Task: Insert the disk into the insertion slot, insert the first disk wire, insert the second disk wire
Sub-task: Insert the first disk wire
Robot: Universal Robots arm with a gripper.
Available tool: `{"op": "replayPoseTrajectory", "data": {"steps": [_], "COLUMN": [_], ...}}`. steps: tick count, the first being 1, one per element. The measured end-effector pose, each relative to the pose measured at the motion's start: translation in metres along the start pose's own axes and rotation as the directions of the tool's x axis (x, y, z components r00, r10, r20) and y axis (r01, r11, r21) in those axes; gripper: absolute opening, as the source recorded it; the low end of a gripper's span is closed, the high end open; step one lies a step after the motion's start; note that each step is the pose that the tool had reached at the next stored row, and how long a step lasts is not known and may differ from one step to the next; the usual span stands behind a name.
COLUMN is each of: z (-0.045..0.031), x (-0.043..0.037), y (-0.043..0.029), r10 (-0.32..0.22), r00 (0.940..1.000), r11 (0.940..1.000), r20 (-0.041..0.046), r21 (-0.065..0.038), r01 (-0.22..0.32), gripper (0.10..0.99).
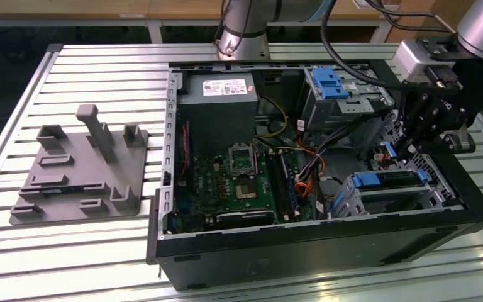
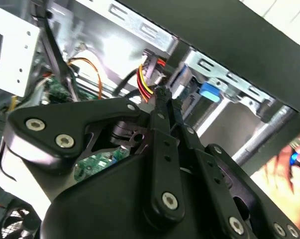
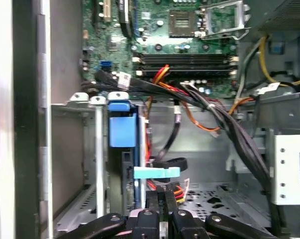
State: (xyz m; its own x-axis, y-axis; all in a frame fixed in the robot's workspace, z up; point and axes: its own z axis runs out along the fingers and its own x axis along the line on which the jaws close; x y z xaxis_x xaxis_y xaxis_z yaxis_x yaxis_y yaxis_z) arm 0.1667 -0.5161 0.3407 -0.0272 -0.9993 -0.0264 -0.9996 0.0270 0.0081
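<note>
Disk (image 1: 384, 180): seated in slot (image 1: 433, 182), 4 o'clock of case (image 1: 309, 242), exterior view. Gripper (image 3: 159, 193): jaws closed on cyan plug (image 3: 157, 173)

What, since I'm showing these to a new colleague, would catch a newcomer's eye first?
The open black case dominates the exterior view, standing on the slatted table with its green motherboard bare. In the first wrist view the gripper hangs inside it among red and yellow wires, beside the blue-framed disk. A grey fixture lies at the exterior view's left.
</note>
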Motion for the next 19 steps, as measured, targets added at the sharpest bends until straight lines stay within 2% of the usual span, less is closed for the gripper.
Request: {"op": "replayPoseTrajectory", "data": {"steps": [1,2,10,15,17,19], "z": [0.0000,0.0000,0.0000,-0.0001,-0.0001,-0.0001], "x": [0.0008,0.0014,0.0019,0.0026,0.0035,0.0044], "y": [0.0000,-0.0001,-0.0001,-0.0001,-0.0001,-0.0001], "r10": [0.000,0.000,0.000,0.000,0.000,0.000], "r00": [0.9999,0.9999,0.9999,0.9998,0.9996,0.9995], "r11": [1.0000,1.0000,1.0000,1.0000,1.0000,1.0000], "r20": [0.0128,0.0159,0.0160,0.0196,0.0271,0.0300], "r21": [0.000,0.000,0.000,0.000,0.000,0.000], "r01": [0.000,0.000,0.000,0.000,0.000,0.000], "gripper": [0.169,0.169,0.169,0.169,0.169,0.169]}}
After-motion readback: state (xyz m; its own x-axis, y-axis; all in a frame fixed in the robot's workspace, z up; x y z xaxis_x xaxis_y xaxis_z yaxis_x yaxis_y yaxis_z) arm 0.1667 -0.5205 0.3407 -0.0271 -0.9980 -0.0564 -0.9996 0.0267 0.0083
